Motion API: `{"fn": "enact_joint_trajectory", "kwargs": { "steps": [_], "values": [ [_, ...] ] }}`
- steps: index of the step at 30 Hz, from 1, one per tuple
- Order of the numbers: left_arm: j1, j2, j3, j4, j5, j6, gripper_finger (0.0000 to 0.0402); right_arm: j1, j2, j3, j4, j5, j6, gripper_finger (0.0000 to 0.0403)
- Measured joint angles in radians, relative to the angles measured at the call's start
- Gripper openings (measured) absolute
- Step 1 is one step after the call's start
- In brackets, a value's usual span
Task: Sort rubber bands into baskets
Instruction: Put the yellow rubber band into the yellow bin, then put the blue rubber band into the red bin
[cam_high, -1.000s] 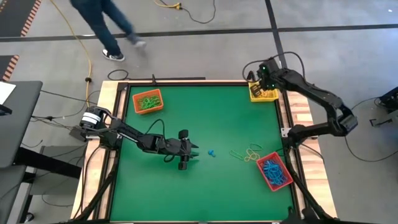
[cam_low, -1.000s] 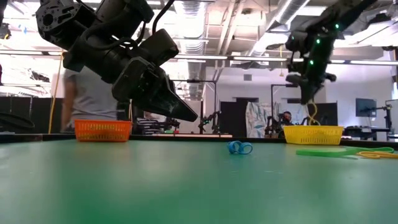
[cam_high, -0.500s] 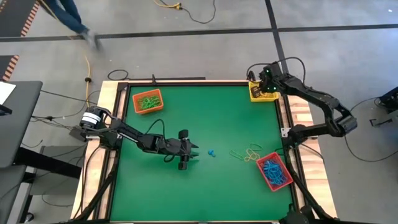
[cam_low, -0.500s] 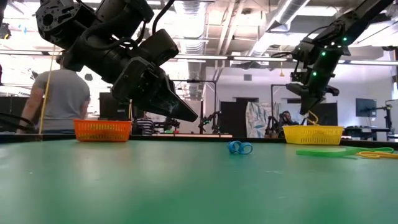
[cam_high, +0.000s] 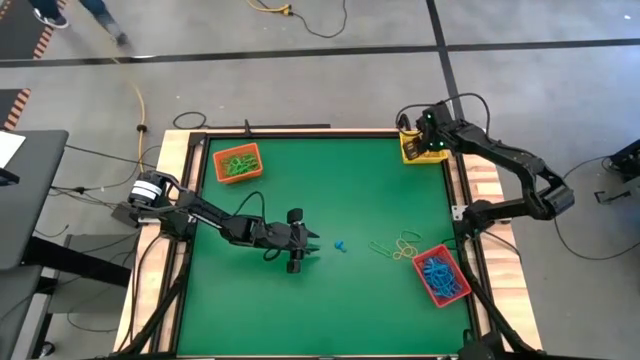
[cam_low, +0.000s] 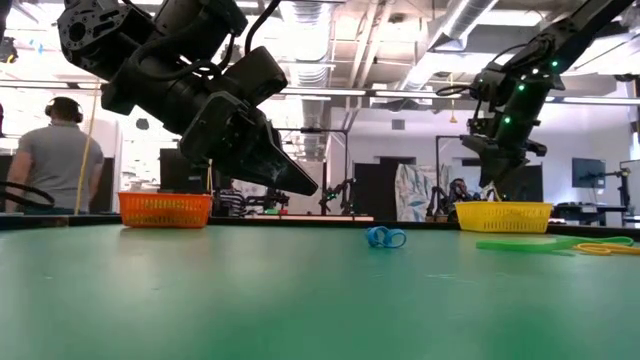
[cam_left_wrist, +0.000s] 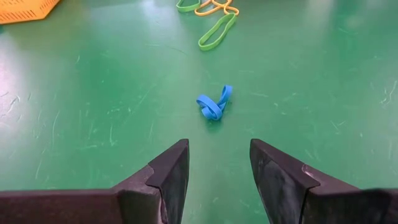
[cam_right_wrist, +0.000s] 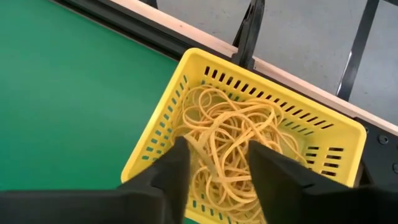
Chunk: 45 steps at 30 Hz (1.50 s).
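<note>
Beneath the right claw (cam_right_wrist: 214, 163), yellow basket (cam_right_wrist: 155, 149) partly hidden.

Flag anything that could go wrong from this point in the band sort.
1. The right gripper hangs open over the yellow basket, fingers close to the tangled yellow bands; a band could snag and lift out as it withdraws.
2. The twisted blue band lies flat ahead of the open left gripper; a pinch may slip off it.
3. Loose green and yellow bands overlap near the red basket, so one grasp might take mixed colours.
</note>
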Motion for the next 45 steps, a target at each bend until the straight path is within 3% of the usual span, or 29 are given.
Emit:
{"fn": "enact_joint_trajectory", "kwargs": {
  "steps": [7,16,23,29,45],
  "values": [
    [0.0,0.0,0.0,0.0,0.0,0.0,0.016,0.006,0.0,0.0,-0.003,0.007,0.01,0.0237],
    [0.0,0.0,0.0,0.0,0.0,0.0,0.016,0.018,0.0,0.0,-0.021,0.016,0.033,0.0228],
    [0.0,0.0,0.0,0.0,0.0,0.005,0.016,0.072,0.0,0.001,-0.166,0.014,0.034,0.0226],
    [0.0,0.0,0.0,0.0,0.0,0.006,0.016,0.175,-0.007,0.001,-0.278,0.015,0.069,0.0226],
    [0.0,0.0,0.0,-0.001,0.0,0.011,0.016,0.597,-0.118,0.0,-0.283,0.046,0.217,0.0226]
  ]
}}
